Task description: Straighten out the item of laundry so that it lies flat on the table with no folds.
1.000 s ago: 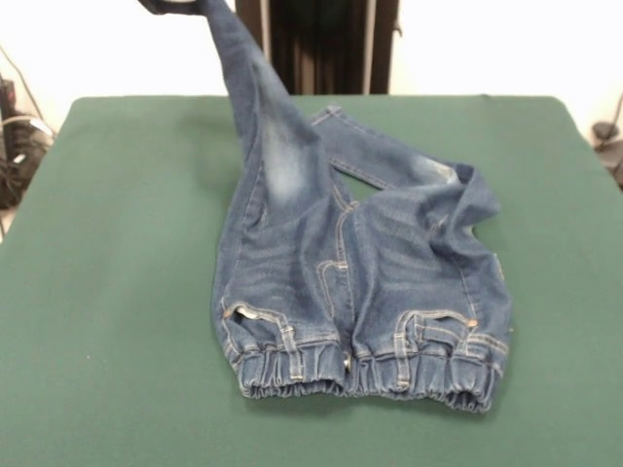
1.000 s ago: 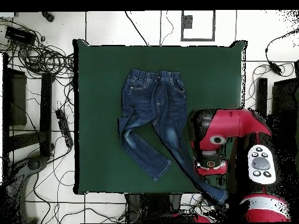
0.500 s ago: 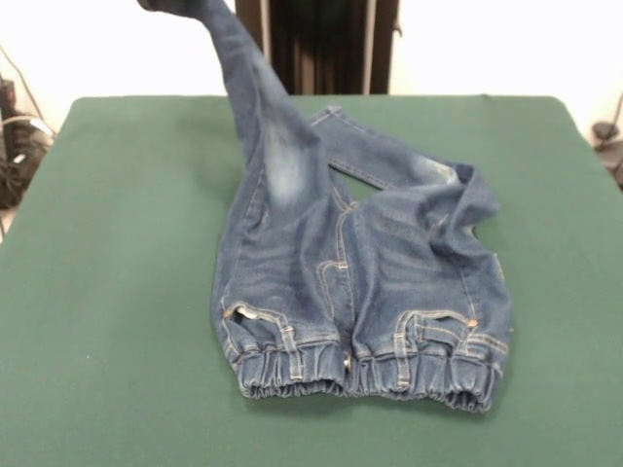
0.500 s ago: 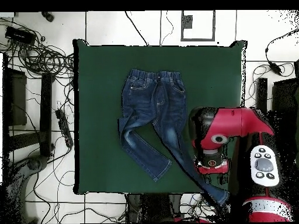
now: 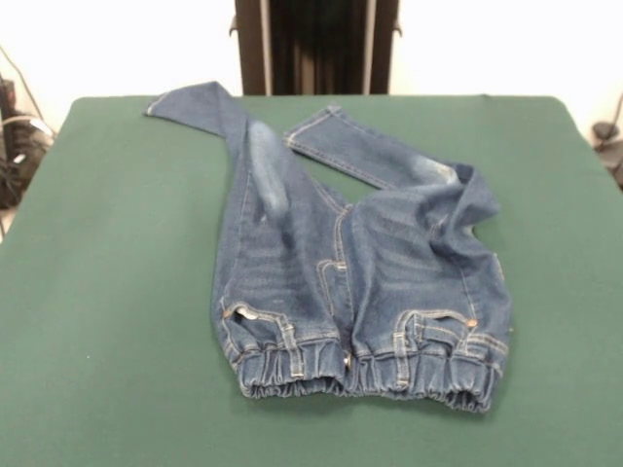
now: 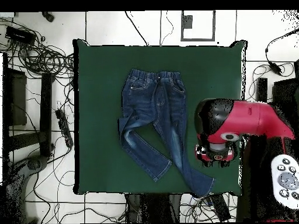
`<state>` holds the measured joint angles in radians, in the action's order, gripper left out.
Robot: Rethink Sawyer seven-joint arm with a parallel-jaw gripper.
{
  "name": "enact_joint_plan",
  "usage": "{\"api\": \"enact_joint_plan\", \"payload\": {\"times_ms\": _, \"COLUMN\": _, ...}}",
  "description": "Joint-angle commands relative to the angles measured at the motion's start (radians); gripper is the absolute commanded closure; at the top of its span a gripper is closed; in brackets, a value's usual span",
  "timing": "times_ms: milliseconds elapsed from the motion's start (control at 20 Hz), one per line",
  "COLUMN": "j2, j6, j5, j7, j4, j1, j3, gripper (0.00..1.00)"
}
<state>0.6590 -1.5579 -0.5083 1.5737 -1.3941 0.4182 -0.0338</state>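
The blue jeans (image 5: 341,282) lie on the green table (image 5: 117,292), elastic waistband toward the front edge. One leg runs straight back to a cuff at the far left. The other leg bends at the knee on the right and doubles back toward the far middle. In the overhead view the jeans (image 6: 155,116) sit mid-table (image 6: 216,76), the long leg's cuff close to the bottom edge. The gripper (image 6: 214,154) shows only there, under the red arm, just right of that long leg and apart from the cloth. No part of the arm shows in the front view.
The black pedestal (image 5: 316,44) stands behind the table's far edge. Tangled cables (image 6: 35,58) and dark equipment lie on the floor left of the table in the overhead view. The red arm (image 6: 245,119) covers the table's right edge.
The raised leg has dropped from the gripper and now lies flat on the table toward the far left. The arm has moved only a little and is out of the front view.
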Motion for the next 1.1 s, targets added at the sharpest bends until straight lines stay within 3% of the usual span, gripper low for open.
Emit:
{"api": "enact_joint_plan", "payload": {"times_ms": 50, "j2": 0.088, "j6": 0.102, "j5": 0.053, "j7": -0.198, "j4": -0.107, "j1": -0.009, "j3": -0.155, "gripper": 0.0}}
{"api": "enact_joint_plan", "payload": {"times_ms": 300, "j2": 0.077, "j6": 0.171, "j5": 0.065, "j7": -0.174, "j4": -0.086, "j1": 0.001, "j3": -0.181, "gripper": 0.0}}
{"api": "enact_joint_plan", "payload": {"times_ms": 850, "j2": 0.104, "j6": 0.617, "j5": 0.176, "j7": -0.176, "j4": -0.217, "j1": 0.098, "j3": -0.312, "gripper": 0.0}}
{"api": "enact_joint_plan", "payload": {"times_ms": 1100, "j2": 0.123, "j6": 0.742, "j5": 0.194, "j7": -0.167, "j4": -0.278, "j1": 0.141, "j3": -0.367, "gripper": 0.0}}
